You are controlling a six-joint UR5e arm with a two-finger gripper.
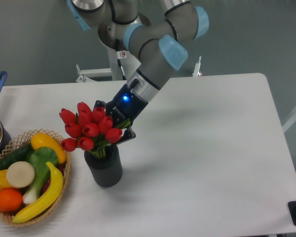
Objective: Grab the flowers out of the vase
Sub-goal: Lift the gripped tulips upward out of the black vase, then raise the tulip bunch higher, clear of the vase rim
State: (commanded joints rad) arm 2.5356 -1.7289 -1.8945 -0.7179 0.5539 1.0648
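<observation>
Flowers (89, 127) standing in vase (104, 168), toward tabletop's (212, 148) front-left, just beside basket (64, 187). I see gripper (119, 129) angled low behind buds, likely aiming for stems under heads. Fingers hidden by blooms; cannot tell whether spread or pinching.

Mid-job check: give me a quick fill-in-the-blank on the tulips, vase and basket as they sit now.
1. The flowers are the colour ____.
2. Their stems stand inside the dark grey ____.
3. The wicker basket lies on the vase's ____ side in the camera view.
4. The gripper sits right behind the ____.

Missing words: red; vase; left; flowers
</observation>
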